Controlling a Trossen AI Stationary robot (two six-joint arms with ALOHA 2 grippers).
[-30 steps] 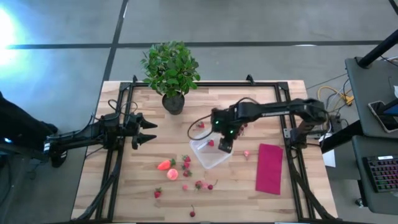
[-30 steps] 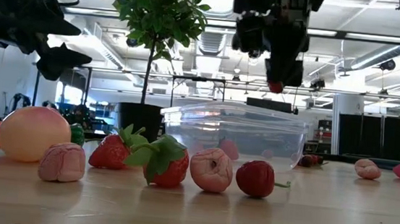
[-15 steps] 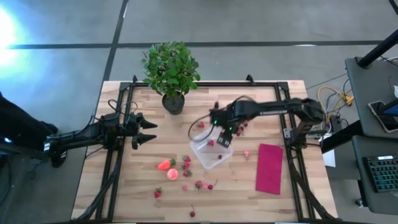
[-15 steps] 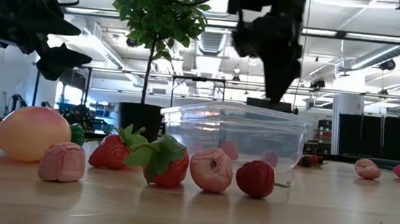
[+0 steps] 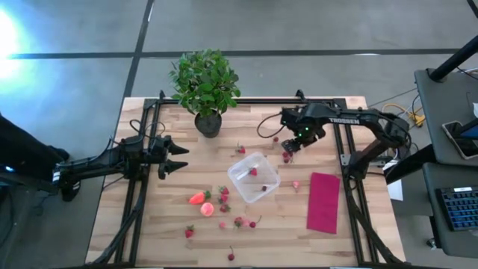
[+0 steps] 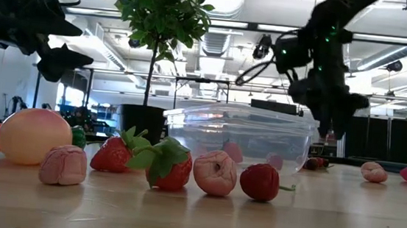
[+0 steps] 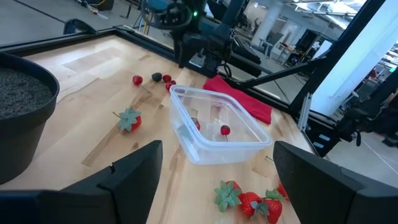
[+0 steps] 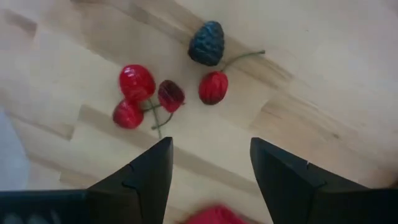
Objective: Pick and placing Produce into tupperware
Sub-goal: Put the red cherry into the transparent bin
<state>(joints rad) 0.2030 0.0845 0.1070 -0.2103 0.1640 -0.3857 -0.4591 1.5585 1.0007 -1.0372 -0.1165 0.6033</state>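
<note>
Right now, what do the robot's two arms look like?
Both arms are dark, nearly black, built from slim jointed sections. The right arm carries white lettering along its upper link, small green lights near the wrist, and a thin black cable looping off it. Its tool ends in two flat, dark, angular fingers. The left tool has the same dark pointed fingers, with black cables trailing along its arm.

Center frame, the clear tupperware (image 5: 254, 178) sits tilted on the wooden table (image 5: 149, 232), two red berries inside. The right gripper (image 5: 293, 145) hovers upper right of it, above scattered berries (image 5: 285, 156). The left gripper (image 5: 179, 158) waits at left, fingers spread. A magenta cloth (image 5: 323, 202) lies lower right; a potted plant (image 5: 205, 88) stands at top.
</note>
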